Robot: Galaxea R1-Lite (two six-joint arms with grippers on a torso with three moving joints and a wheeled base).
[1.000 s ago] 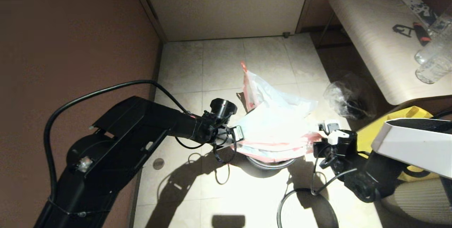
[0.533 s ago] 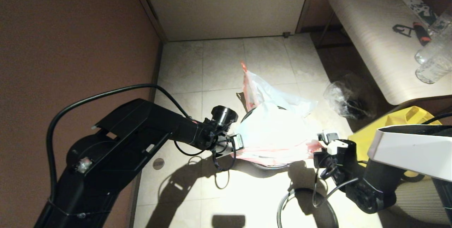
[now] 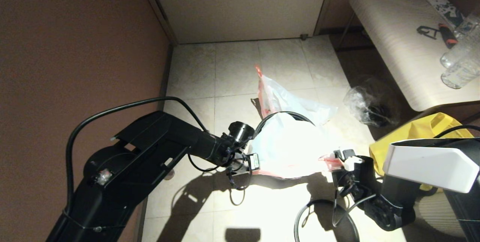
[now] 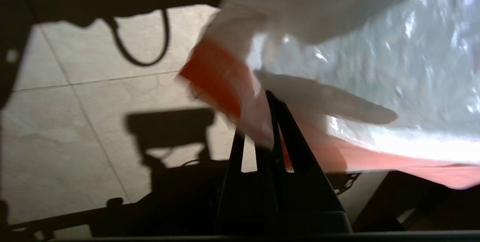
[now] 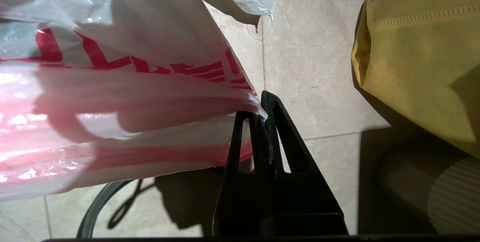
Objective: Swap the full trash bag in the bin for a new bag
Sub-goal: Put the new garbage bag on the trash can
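The new bag (image 3: 292, 144), milky white with red print, hangs stretched between my two grippers, low over the floor. My left gripper (image 3: 255, 161) is shut on its left edge, and in the left wrist view the gripper (image 4: 272, 96) pinches the red-edged plastic (image 4: 225, 80). My right gripper (image 3: 337, 157) is shut on the bag's right corner, seen pinched in the right wrist view (image 5: 264, 101). The bin is mostly hidden under the bag; only a dark arc of its far rim (image 3: 287, 113) shows. The full trash bag (image 3: 285, 99), see-through with orange-pink handles, lies on the floor just behind the bin.
A clear bag with dark contents (image 3: 369, 105) lies to the right by the bench (image 3: 393, 28). A yellow tote bag (image 3: 412, 133) sits close behind my right arm. The brown wall (image 3: 75, 47) runs along the left. Cables loop on the floor tiles (image 3: 307, 215) in front.
Both grippers have drawn nearer to me and lower with the new bag between them. The bin's near rim is now covered and its far rim has come into sight.
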